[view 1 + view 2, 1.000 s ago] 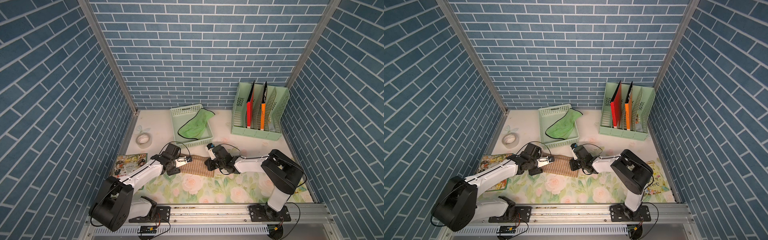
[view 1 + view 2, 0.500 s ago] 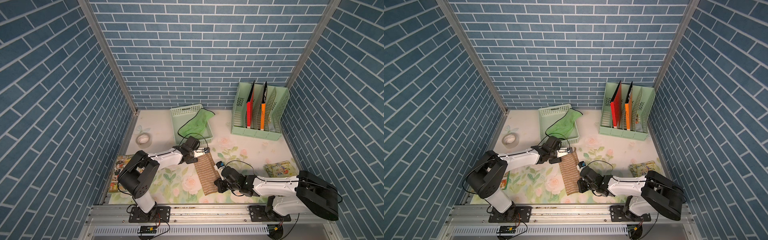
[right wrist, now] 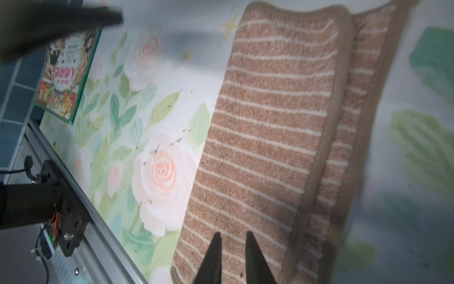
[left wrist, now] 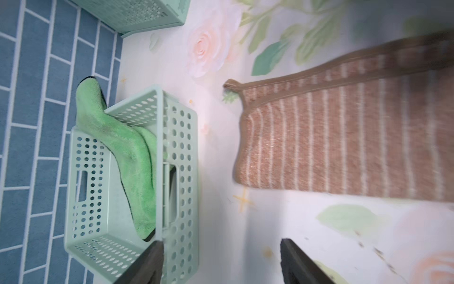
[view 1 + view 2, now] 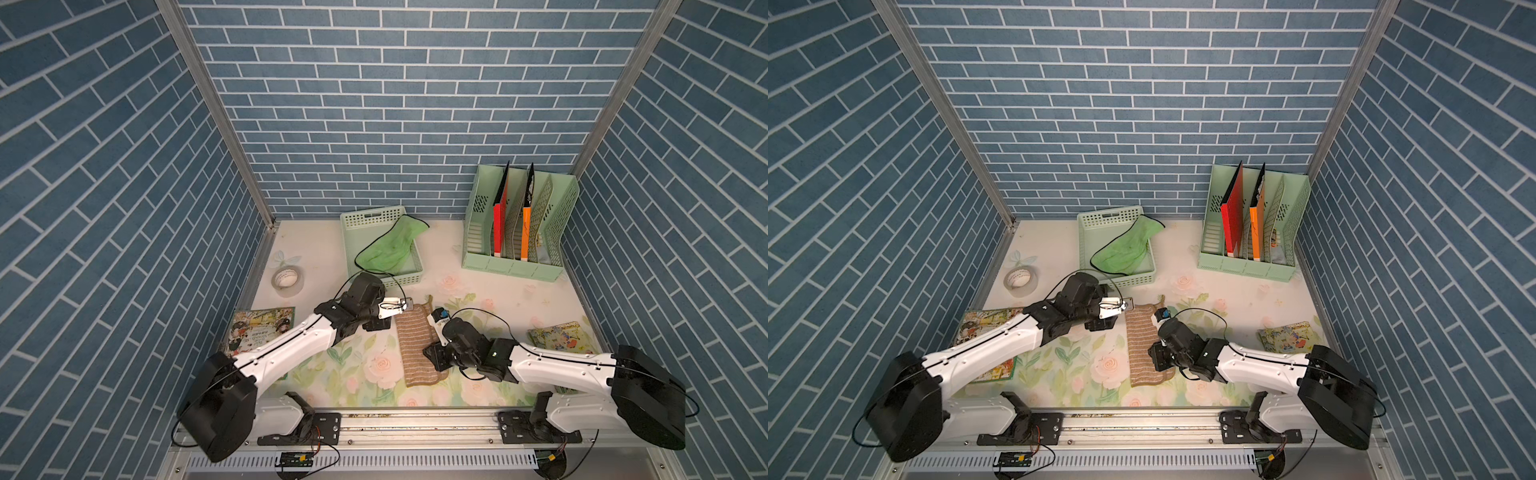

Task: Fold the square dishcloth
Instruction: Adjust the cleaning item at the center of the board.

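Note:
The square dishcloth (image 5: 417, 347) (image 5: 1143, 349) is brown with thin white stripes. It lies folded into a narrow two-layer strip running front to back on the floral table. My left gripper (image 5: 395, 316) (image 5: 1117, 313) is at the strip's far end, next to the basket. In the left wrist view the left gripper (image 4: 221, 248) is open wide with nothing between its fingers, and the dishcloth (image 4: 344, 137) lies ahead. My right gripper (image 5: 432, 359) (image 5: 1156, 359) hovers over the strip's near half. In the right wrist view the right gripper (image 3: 233, 236) has its tips a narrow gap apart above the dishcloth (image 3: 265, 127), holding nothing.
A green basket (image 5: 365, 216) (image 4: 181, 152) with a green cloth (image 5: 386, 249) draped in it stands just behind the left gripper. At the back right is a file organiser (image 5: 519, 253). A tape roll (image 5: 286, 280) and a book (image 5: 257, 332) lie left, a booklet (image 5: 559, 338) right.
A second ago the strip lay crosswise between both grippers; now it lies front to back. The right gripper's tips have parted and let it go. The left jaws have spread wider.

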### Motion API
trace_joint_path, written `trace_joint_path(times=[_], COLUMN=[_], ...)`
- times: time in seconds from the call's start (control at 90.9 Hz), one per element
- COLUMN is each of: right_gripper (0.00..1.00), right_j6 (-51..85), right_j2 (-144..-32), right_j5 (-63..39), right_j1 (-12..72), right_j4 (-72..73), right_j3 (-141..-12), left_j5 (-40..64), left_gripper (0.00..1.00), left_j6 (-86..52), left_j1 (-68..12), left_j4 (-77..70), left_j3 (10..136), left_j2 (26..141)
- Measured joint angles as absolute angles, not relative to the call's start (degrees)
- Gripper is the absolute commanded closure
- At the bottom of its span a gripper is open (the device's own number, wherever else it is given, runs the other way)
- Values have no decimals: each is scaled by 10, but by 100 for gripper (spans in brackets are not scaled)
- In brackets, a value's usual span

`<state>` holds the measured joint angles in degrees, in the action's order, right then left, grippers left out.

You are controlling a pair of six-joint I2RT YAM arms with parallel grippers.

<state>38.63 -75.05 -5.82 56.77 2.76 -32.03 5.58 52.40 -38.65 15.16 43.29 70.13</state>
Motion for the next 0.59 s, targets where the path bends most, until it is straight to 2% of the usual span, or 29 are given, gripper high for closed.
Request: trace_joint_path(times=[0.154, 0.319, 0.594], right_gripper=[86, 88, 90], right_j6=[352, 322, 317], right_j2=[-866, -989, -1036], right_j5=[-138, -206, -256], right_j1=[484, 460, 423], right_j4=[55, 70, 117], right_j3=[-391, -480, -474], left_j5=[106, 130, 131], left_gripper=[26, 27, 32], left_j6=[533, 530, 510], left_j1=[-455, -527, -611], left_j4=[222, 234, 185], left_j3=[366, 329, 328], left_j2=[646, 652, 738])
